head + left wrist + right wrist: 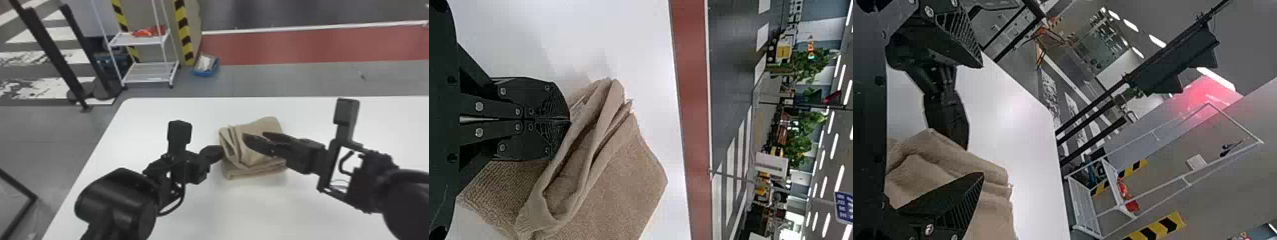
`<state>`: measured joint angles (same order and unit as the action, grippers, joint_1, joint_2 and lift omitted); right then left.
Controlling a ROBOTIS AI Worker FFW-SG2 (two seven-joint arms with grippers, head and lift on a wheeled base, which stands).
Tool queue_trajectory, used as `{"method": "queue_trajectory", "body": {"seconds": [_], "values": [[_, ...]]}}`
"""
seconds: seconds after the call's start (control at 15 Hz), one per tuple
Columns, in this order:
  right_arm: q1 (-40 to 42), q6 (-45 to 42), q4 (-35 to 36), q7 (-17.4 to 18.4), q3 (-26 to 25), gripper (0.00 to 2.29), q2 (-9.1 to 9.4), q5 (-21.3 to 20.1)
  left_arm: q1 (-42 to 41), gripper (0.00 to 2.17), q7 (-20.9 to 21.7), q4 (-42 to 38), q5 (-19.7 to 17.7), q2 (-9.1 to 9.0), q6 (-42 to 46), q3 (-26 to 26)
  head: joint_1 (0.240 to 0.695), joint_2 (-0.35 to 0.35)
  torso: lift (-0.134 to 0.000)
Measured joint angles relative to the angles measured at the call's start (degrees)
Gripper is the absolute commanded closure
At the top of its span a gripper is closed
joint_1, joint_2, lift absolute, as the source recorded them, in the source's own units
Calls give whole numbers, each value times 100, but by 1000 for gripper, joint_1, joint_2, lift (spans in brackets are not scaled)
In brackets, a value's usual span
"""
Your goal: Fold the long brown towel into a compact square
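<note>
Towel (246, 157) sits part-folded on the surface (143, 127), mid-frame; L gripper (221, 152) closed at its left edge, R gripper (254, 134) spread wide over the top. Best bet: R pinches top layer only, L steadies stack, flap goes flat w/ corners sq.

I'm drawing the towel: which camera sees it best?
The head view: it shows nearly all the towel, though the right fingers cover some. The left wrist view shows close folds but cuts off a side; the right wrist view shows part.
</note>
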<state>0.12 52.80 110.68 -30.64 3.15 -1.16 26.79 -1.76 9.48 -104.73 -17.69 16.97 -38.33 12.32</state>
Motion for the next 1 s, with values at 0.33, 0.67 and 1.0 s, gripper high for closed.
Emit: {"method": "queue_trajectory", "body": {"seconds": [0.33,0.67,1.0], "values": [[845,891,1067,-456,-947,1291,-324,9,-262,535,-5,-425,-109,43,60,-541,695,100,-124],[874,982,744,-621,-895,1663,-532,-704,-366,90,-51,-437,-511,161,549,-1489,695,160,-124],[422,428,-220,-619,-614,1663,-505,-1146,-421,218,2,-239,-836,272,773,-1880,695,200,-124]]}}
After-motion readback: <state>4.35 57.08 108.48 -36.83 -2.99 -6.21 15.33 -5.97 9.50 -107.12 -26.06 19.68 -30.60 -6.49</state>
